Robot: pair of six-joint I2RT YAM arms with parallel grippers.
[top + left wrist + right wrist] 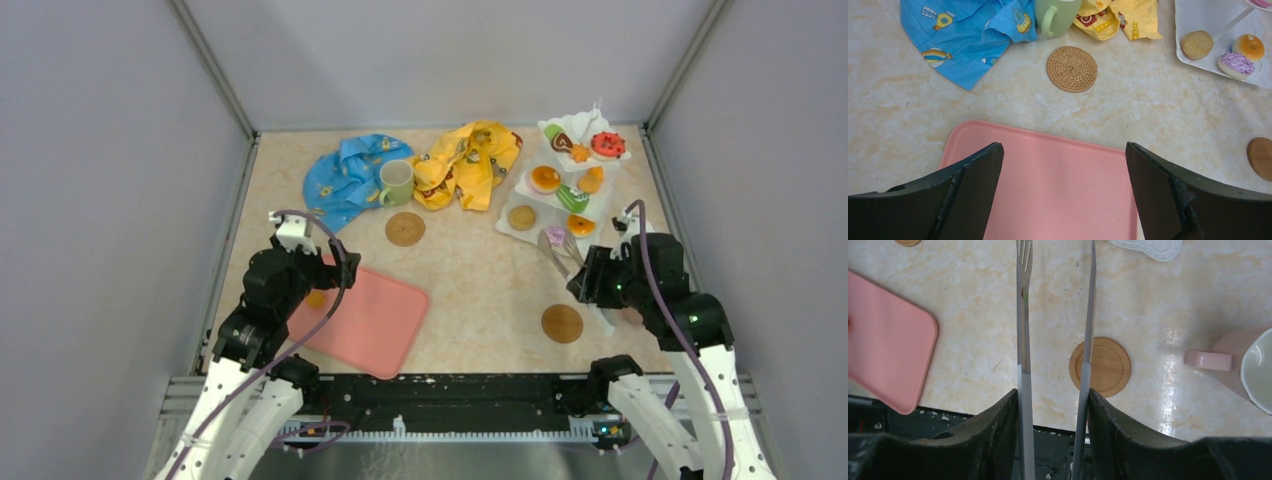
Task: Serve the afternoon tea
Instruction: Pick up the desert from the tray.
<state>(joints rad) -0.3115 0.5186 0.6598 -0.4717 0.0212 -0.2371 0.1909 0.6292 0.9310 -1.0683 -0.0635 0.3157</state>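
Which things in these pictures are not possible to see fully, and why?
- Pale mug: right wrist view, cut by the right edge; top view, mostly under the right arm.
- Orange item on the pink tray: top view, mostly under the left arm.
- Green mug: left wrist view, rim cut by the top edge.

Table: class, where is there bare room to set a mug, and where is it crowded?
Bare: the middle, between pink tray, woven coaster and wooden coaster. Crowded: far edge, blue cloth, green mug, yellow cloth and stand.
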